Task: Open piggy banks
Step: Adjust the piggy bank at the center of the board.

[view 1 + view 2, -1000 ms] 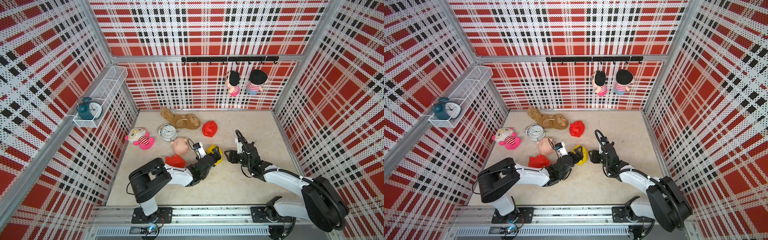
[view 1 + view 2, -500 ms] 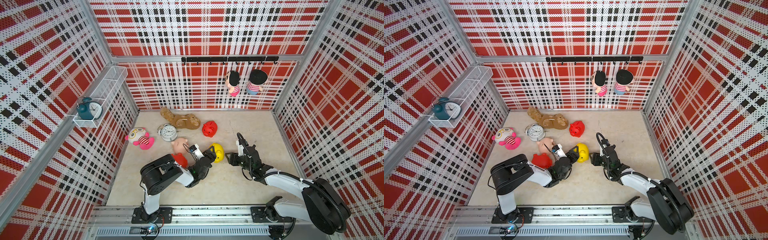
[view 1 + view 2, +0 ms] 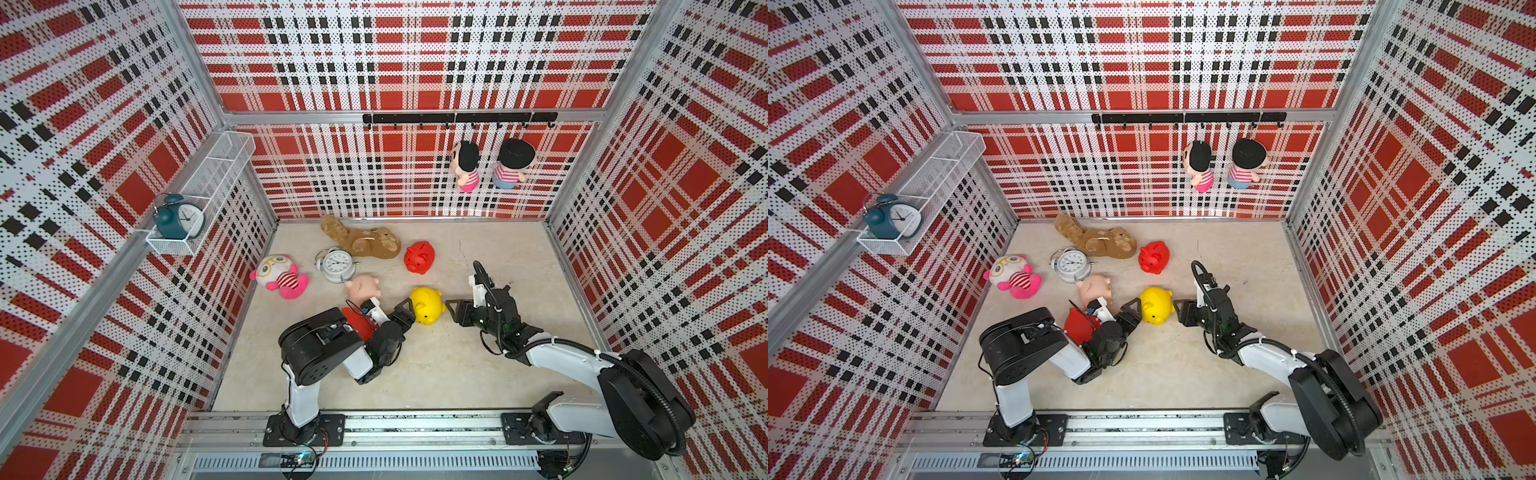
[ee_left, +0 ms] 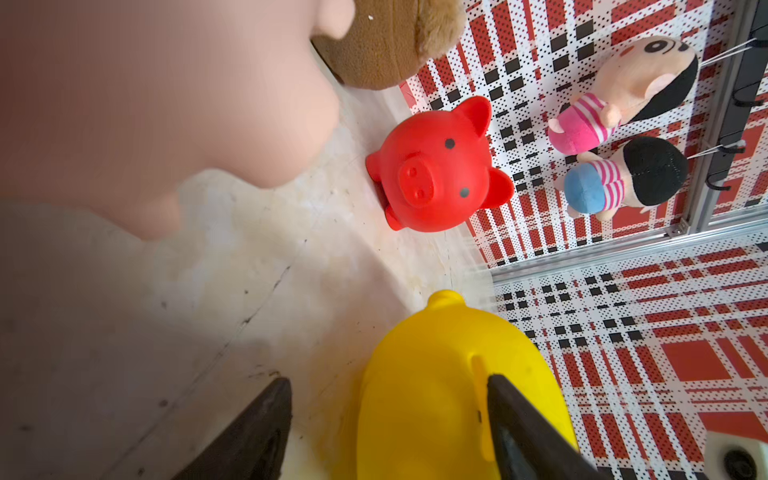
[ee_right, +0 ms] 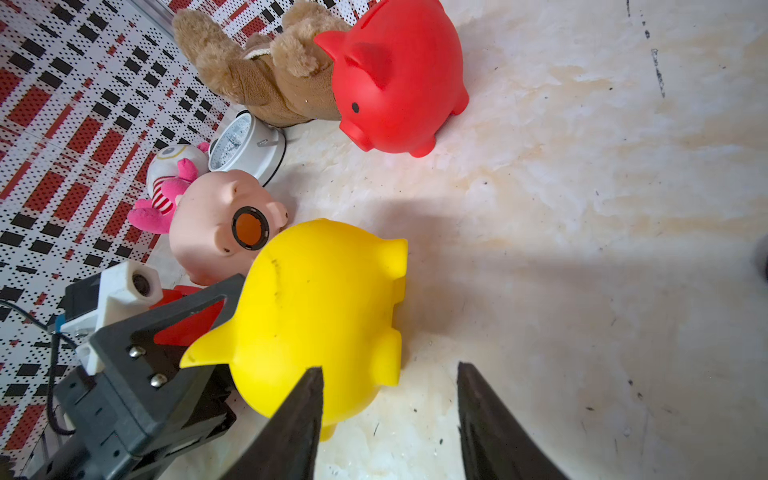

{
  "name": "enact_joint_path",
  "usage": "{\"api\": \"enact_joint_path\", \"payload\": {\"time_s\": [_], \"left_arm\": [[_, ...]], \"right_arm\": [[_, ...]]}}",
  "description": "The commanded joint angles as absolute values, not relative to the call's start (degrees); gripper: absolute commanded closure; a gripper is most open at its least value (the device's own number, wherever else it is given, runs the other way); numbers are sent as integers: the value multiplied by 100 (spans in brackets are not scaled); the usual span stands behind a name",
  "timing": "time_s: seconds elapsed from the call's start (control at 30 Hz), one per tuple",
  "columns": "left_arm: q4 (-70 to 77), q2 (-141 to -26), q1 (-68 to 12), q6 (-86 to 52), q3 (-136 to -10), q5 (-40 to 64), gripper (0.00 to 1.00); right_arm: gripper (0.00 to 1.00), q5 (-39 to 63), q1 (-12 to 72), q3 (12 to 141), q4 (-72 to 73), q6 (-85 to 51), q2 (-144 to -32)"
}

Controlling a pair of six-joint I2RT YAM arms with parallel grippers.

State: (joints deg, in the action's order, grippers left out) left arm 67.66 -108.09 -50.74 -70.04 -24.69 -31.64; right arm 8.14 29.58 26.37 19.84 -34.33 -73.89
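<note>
A yellow piggy bank stands mid-floor between my two grippers. My left gripper is open at its side. One finger lies over the back by the coin slot, the other stands clear of it. My right gripper is open just off the pig's other side, with bare floor between its fingers. A pale pink piggy bank lies on its side, its round belly hole showing. One red piggy bank stands farther back. Another red piggy bank is half hidden under my left arm.
A brown plush, a white alarm clock and a pink-and-white plush doll lie at the back left. Two dolls hang from a hook rail. A wire shelf on the left wall holds a teal clock.
My left arm's elbow has swung in toward the middle, and its gripper has drawn back off the yellow piggy bank, which now shows in full. The right gripper has shifted only slightly.
</note>
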Motion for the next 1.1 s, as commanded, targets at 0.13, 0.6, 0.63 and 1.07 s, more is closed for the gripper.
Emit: {"api": "enact_joint_path", "payload": {"time_s": [0.13, 0.6, 0.63, 1.07], "left_arm": [[6883, -10482, -5001, -6814, -2431, -2984, 20], [6292, -10547, -4949, -6664, -3102, -1975, 2], [6233, -10538, -4933, -6638, -3147, -1944, 2], [3691, -10049, -4449, -5632, -3897, -1156, 2]], "right_arm": [[45, 625, 2971, 2823, 2052, -3312, -7551], [47, 1489, 2978, 3006, 2978, -2936, -8673], [48, 1561, 2979, 2965, 3060, -2988, -8681], [50, 2381, 3056, 2040, 4545, -4081, -8480]]}}
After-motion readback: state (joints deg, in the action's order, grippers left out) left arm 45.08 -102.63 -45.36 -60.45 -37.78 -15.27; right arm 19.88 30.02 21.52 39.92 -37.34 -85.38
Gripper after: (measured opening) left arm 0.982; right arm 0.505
